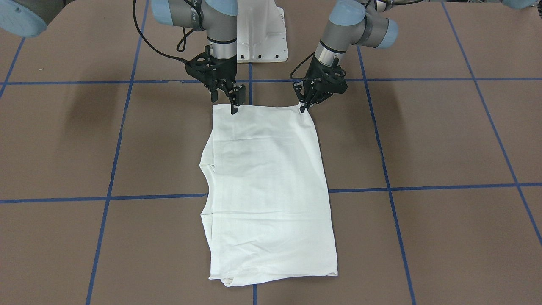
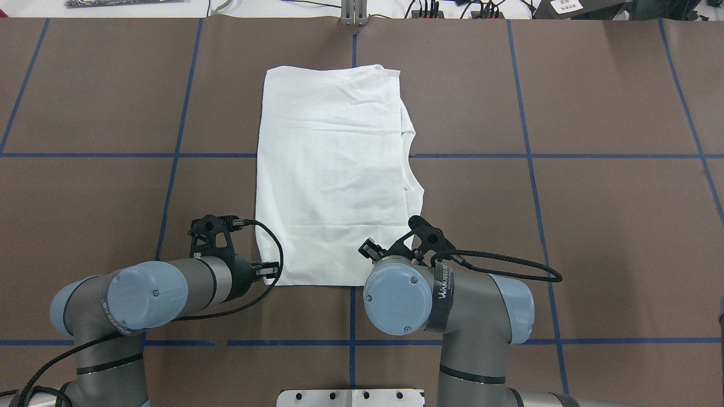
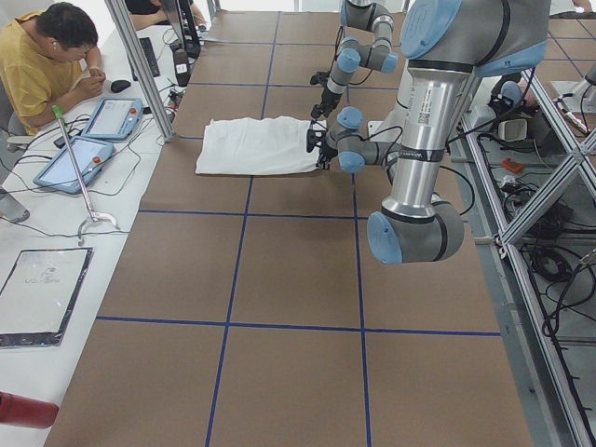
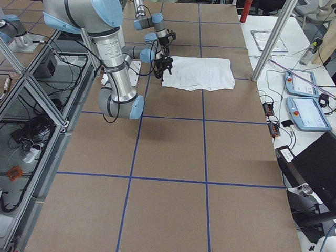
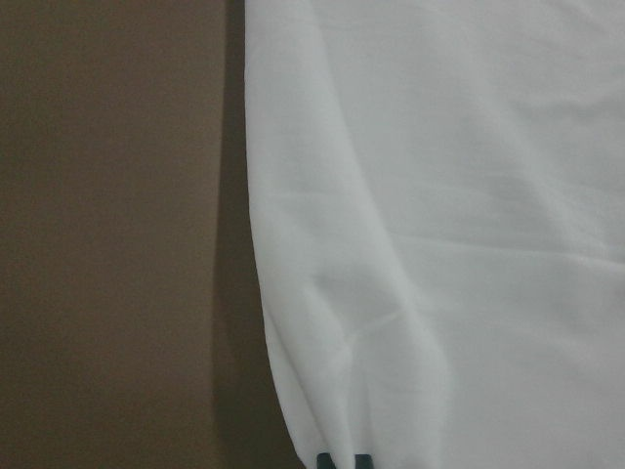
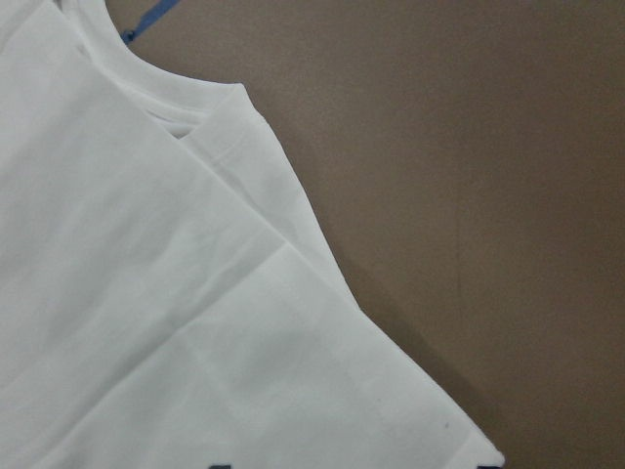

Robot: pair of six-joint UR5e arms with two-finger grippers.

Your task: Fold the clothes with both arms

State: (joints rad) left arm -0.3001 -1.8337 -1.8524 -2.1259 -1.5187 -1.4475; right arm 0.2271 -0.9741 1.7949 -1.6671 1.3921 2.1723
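Observation:
The white shirt [image 1: 271,182] lies folded into a long rectangle on the brown table [image 1: 444,135], its plain side up and no print showing. Its collar [image 6: 195,107] shows in the right wrist view. My left gripper [image 1: 303,108] is shut on the near left corner of the shirt [image 2: 334,169], which rises slightly there. In the left wrist view its tips [image 5: 344,459] sit close together with the cloth [image 5: 439,195] pinched between them. My right gripper [image 1: 224,106] stands open at the other near corner, its fingers still above the cloth.
The white pedestal base [image 1: 260,34] stands between the arms. Blue tape lines [image 1: 106,197] cross the table. In the side view a seated person [image 3: 47,56] works at a bench with tablets [image 3: 84,158].

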